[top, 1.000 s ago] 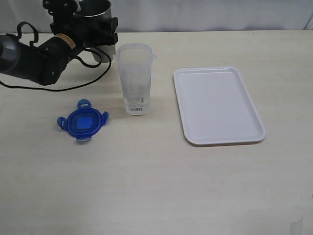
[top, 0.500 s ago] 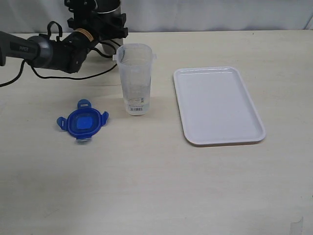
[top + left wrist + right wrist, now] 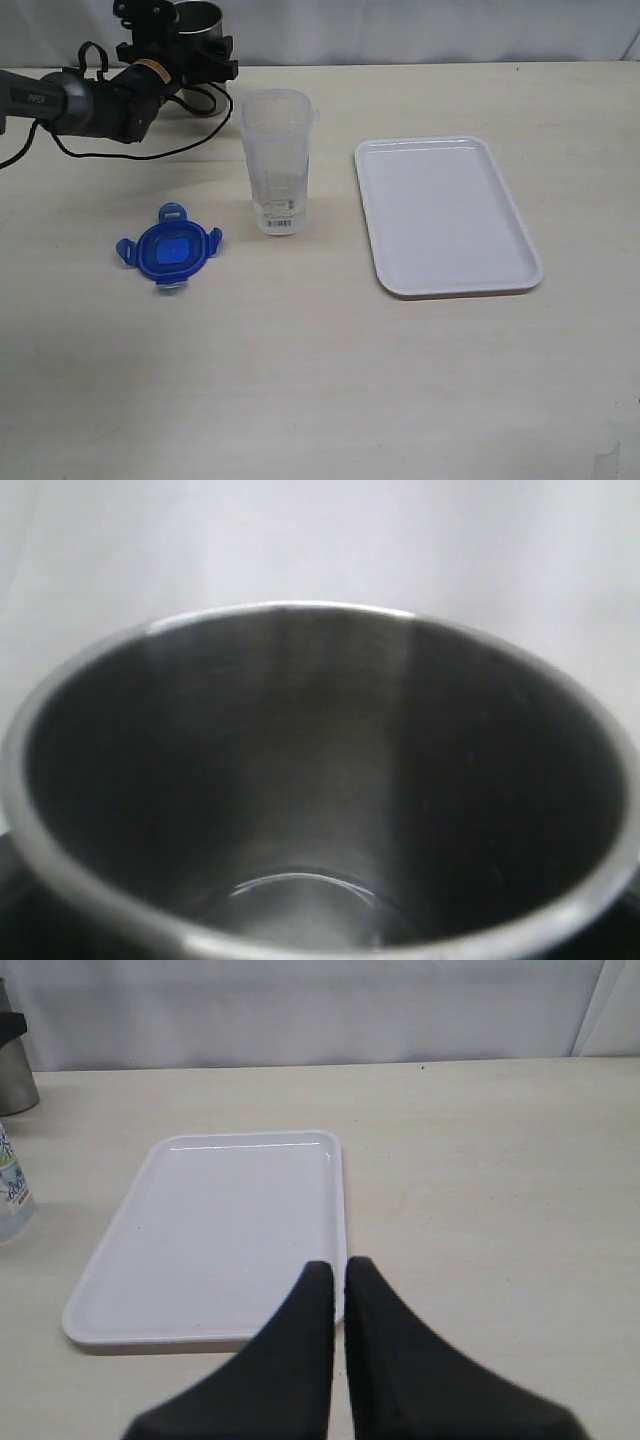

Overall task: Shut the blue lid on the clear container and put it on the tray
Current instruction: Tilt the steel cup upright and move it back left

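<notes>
The blue lid (image 3: pixel 168 248) lies flat on the table, left of the clear container (image 3: pixel 276 160), which stands upright and uncovered. The empty white tray (image 3: pixel 445 215) lies to the right, apart from both. My left gripper (image 3: pixel 190 50) is at the far back left, jaws wide around a grey steel cup (image 3: pixel 200 18). The cup's inside (image 3: pixel 320 780) fills the left wrist view, hiding the fingers. My right gripper (image 3: pixel 338 1270) is shut and empty, held up facing the tray; it is outside the exterior view.
A black cable (image 3: pixel 150 150) from the left arm (image 3: pixel 80 100) loops on the table behind the lid. The container's base (image 3: pixel 12 1195) and the steel cup (image 3: pixel 15 1070) show at the edge of the right wrist view. A white backdrop closes the far side.
The left arm has drawn back toward the far left with the steel cup, after a small swing to the right. Lid, container and tray have not moved. The right gripper stays shut.
</notes>
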You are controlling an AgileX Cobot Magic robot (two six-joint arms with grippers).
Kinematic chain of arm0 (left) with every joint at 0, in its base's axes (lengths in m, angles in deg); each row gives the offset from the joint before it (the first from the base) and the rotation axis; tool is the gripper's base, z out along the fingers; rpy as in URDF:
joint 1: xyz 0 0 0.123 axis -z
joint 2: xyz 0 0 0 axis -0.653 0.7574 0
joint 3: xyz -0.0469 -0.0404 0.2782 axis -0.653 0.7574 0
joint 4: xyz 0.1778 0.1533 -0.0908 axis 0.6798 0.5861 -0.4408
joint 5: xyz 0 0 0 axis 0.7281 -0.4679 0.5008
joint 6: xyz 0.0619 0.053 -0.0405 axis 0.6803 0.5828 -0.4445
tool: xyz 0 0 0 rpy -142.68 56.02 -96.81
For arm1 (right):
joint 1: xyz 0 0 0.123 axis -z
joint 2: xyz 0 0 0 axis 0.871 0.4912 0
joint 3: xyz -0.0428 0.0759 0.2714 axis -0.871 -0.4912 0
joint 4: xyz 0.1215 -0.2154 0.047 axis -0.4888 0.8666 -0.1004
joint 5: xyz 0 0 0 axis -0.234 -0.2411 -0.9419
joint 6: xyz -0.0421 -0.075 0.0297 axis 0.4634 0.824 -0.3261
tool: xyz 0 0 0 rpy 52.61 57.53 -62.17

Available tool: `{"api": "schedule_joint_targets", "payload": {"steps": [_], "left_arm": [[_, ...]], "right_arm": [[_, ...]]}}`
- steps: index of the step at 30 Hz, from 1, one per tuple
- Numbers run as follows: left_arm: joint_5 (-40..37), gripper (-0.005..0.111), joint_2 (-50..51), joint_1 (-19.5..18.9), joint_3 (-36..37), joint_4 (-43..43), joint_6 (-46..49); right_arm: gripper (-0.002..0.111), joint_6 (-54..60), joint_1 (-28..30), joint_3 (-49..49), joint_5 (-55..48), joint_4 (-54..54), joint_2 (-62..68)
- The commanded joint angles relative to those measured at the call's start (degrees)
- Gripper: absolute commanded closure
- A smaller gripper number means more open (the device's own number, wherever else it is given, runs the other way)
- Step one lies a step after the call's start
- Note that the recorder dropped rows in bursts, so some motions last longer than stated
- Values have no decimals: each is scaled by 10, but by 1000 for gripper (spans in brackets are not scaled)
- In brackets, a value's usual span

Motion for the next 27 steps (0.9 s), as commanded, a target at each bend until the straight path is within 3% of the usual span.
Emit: {"api": "schedule_joint_targets", "payload": {"steps": [1, 9, 11, 16, 18, 27], "left_arm": [[3, 107, -3, -1, -5, 32, 10], [-12, 106, -3, -1, -5, 32, 7], [-16, 97, -3, -1, -5, 32, 4], [-48, 53, -3, -1, -5, 32, 3], [-56, 41, -3, -1, -5, 30, 3], [-88, 41, -3, -1, -5, 10, 2]], "right_arm": [[104, 0, -1, 0, 3, -1, -1], [104, 0, -1, 0, 3, -1, -1], [104, 0, -1, 0, 3, -1, -1], [104, 0, -1, 0, 3, -1, -1], [104, 0, -1, 0, 3, -1, -1], [104, 0, -1, 0, 3, -1, -1]]}}
